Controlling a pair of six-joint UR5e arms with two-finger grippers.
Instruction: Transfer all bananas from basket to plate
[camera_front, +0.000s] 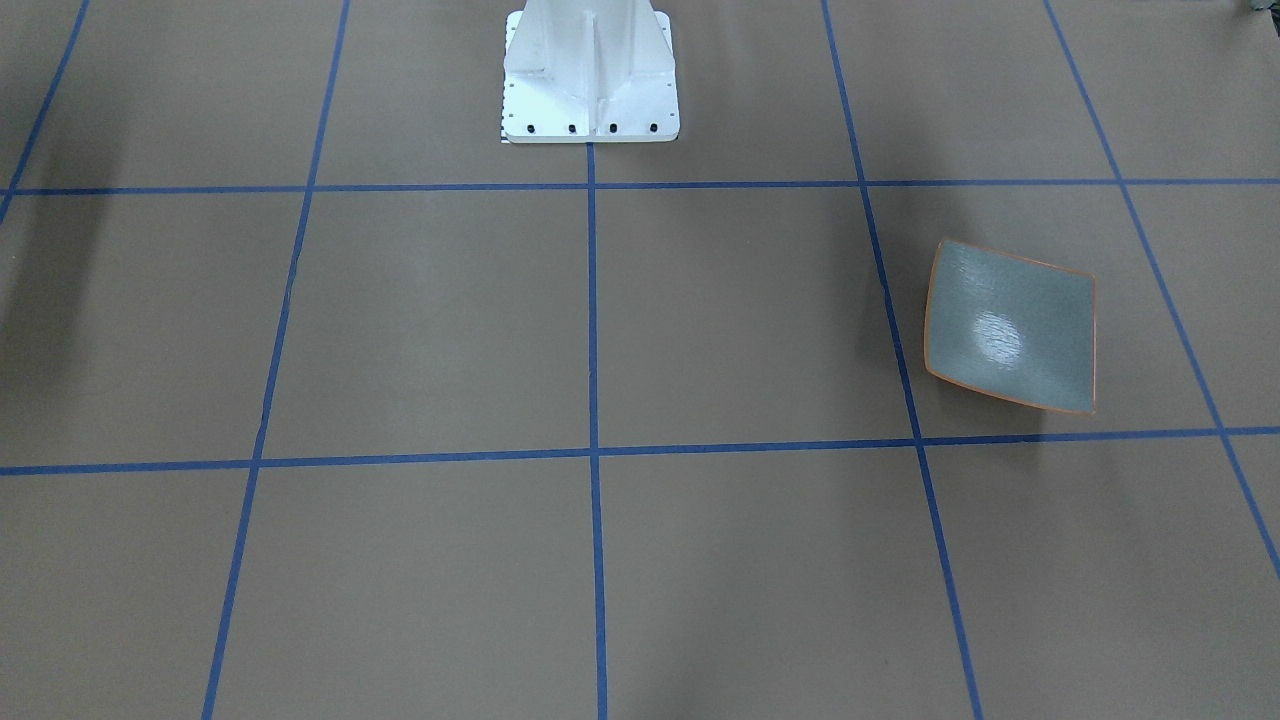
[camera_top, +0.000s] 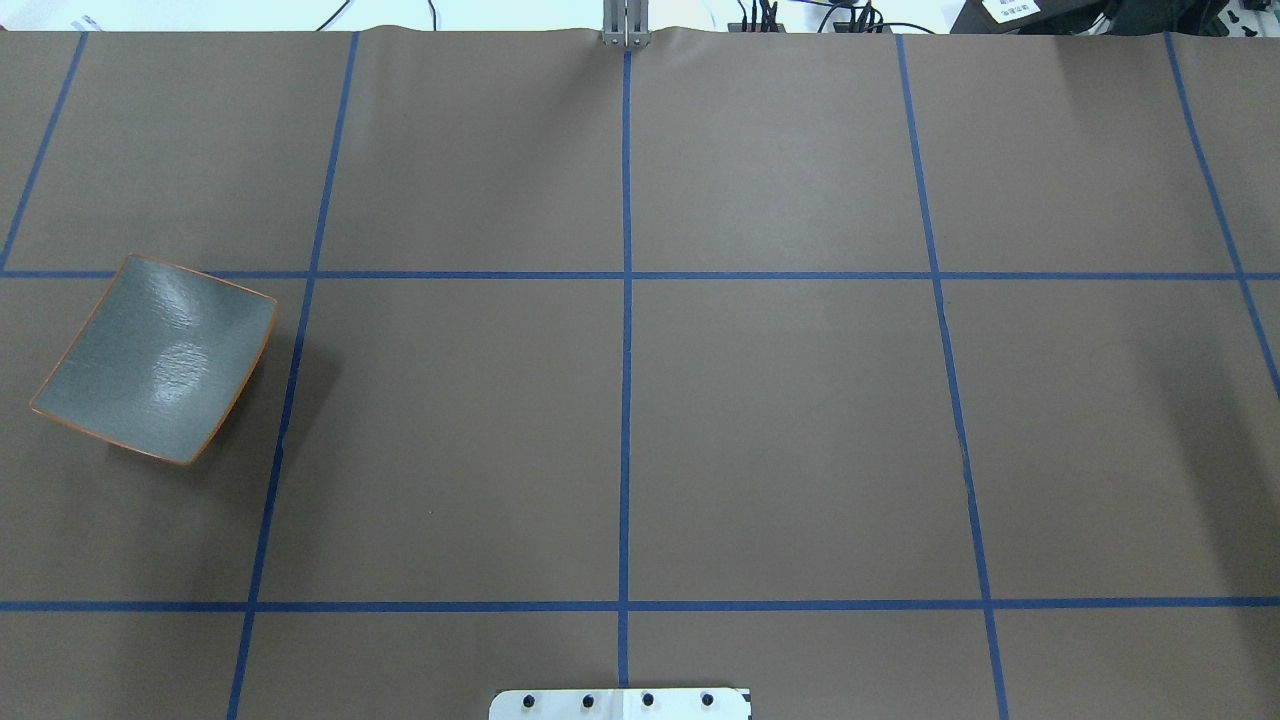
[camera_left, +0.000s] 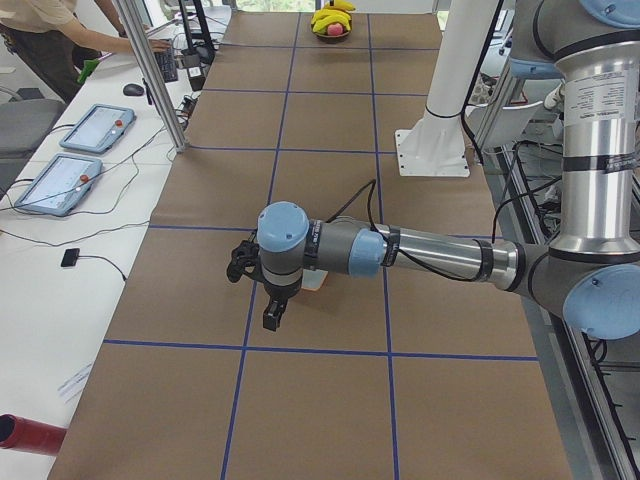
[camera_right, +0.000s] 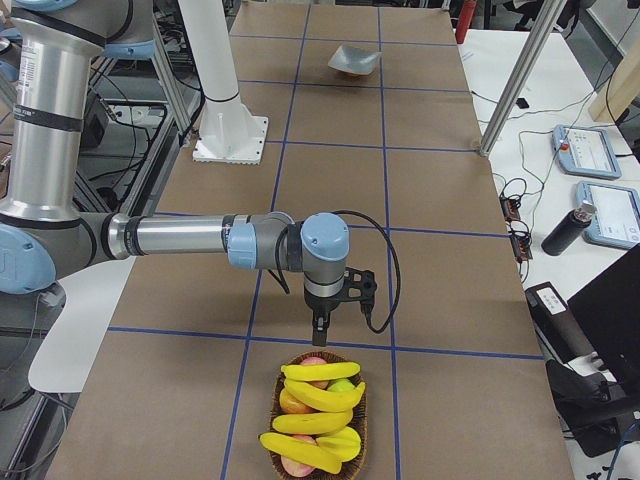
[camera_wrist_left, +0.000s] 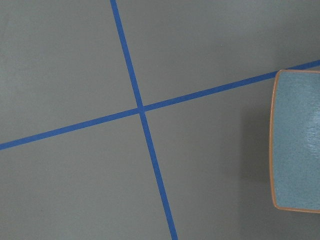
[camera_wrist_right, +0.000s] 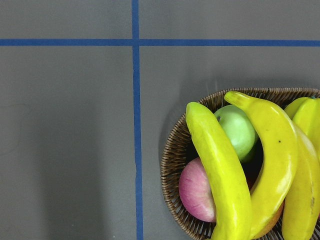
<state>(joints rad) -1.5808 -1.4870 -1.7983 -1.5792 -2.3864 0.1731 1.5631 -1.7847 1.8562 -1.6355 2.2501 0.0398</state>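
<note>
Plainly, the front-facing view holds only the plate (camera_front: 1010, 325), bare, toward the end of the counter (camera_front: 400, 330) on the robot's left; no arm shows. Overhead, that plate (camera_top: 155, 360) lies close to the left edge, empty, with neither arm in sight. From the left end, the left gripper (camera_left: 272, 318) hangs fingers-down well above the counter beside the plate, which the arm mostly hides. The gripper is wide open, and no banana shows at it. From the right end, the right gripper (camera_right: 320, 328) hovers just short of the wicker basket (camera_right: 276, 406) at the counter's right-end edge, all four bananas (camera_right: 320, 396) piled inside; this gripper is wide open too. The left wrist camera catches the plate's rim beside crossing blue tape (camera_wrist_left: 141, 108). The right wrist camera shows bananas draped over a green apple (camera_wrist_right: 239, 131) and a pink apple (camera_wrist_right: 195, 192). My worry: the bananas overlap, so lifting one may drag a neighbour out or tip the light basket, and glossy skins may slip from the fingers.
</note>
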